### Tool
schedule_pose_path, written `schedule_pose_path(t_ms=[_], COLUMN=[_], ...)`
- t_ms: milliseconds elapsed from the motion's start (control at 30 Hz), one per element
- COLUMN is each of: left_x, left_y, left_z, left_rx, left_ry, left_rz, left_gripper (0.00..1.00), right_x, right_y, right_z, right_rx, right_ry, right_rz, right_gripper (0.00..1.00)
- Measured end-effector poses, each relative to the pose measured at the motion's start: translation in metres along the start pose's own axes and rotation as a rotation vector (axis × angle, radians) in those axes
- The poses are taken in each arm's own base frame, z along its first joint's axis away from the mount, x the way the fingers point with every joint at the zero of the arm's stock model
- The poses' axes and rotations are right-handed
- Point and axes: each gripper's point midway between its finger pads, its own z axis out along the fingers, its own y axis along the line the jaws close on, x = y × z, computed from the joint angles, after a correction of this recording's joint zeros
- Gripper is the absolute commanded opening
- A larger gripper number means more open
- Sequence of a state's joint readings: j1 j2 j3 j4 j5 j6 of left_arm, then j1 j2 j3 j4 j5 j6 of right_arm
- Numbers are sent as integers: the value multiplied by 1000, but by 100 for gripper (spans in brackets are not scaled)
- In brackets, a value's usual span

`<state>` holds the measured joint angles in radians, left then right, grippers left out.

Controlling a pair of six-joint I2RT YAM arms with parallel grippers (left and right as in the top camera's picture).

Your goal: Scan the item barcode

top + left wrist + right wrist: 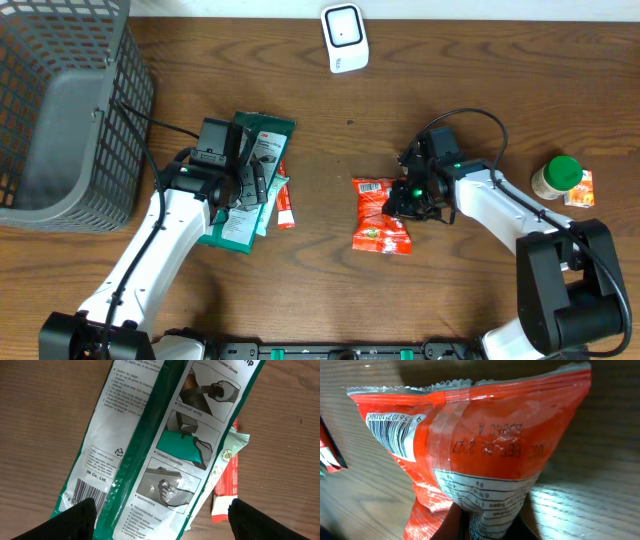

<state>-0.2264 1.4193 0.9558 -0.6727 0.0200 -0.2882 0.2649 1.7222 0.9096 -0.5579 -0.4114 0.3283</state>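
Centrally, a little right of the middle of the overhead frame, the red snack packet point(381, 215) lies on the brown wooden table point(450, 60), with the right gripper point(410, 195) at its right edge. In the right wrist view the packet point(490, 445) fills the frame; its crimped seam runs across the top, a white barcode label point(395, 435) sits at the upper left, and a printed date line reads upside down. Its lower edge narrows down between the 2 dark fingers of the right gripper point(487, 529), which are pinched closed on it. A white scanner point(345, 38) stands at the top edge of the overhead frame, well apart from the packet. To the left, the left gripper point(240, 185) hovers over a green glove packet point(268, 135). In the left wrist view its 2 fingertips point(75, 520) show in the bottom corners, spread wide and holding nothing, with the glove packet point(165, 435) between them and a slim red-and-white packet point(227, 490) partly tucked under it. A grey basket point(130, 110) occupies the upper left, and a green-capped bottle point(558, 175) stands at the far right, touching a small orange packet point(582, 188).
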Motion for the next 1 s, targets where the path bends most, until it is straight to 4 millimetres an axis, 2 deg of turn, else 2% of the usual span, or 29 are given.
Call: schedule_pose_path(t_ms=[67,167,300,433,500,667,833,900,933,1000], left_x=[0,0,0,0,0,0,0,0,0,0], left_y=[0,0,0,0,0,0,0,0,0,0], left_z=[0,0,0,0,0,0,0,0,0,0], left_rx=[0,0,0,0,0,0,0,0,0,0], left_ry=[0,0,0,0,0,-1,0,0,0,0], left_rz=[0,0,0,0,0,0,0,0,0,0], left_gripper=[85,85,85,85,85,85,85,85,85,85], right_x=[-2,-12,-27,-34,-43,-65,-75,-91,-97,-121], right_y=[-2,2,17,27,37,72,92,98,100,101], right_z=[-5,-25,-67,-100,-124,-219,-278,-291,-292,-288], right_rx=[13,28,44,85,103,171,226,250,253,301], right_ry=[-17,-92,-223,-240,-258,-334,-328,-334,-344,-369], right_rz=[-25,-96,-188,-216,-225,-243,-235,-234,-238,-265], right_gripper=[1,1,1,1,1,1,1,1,1,1])
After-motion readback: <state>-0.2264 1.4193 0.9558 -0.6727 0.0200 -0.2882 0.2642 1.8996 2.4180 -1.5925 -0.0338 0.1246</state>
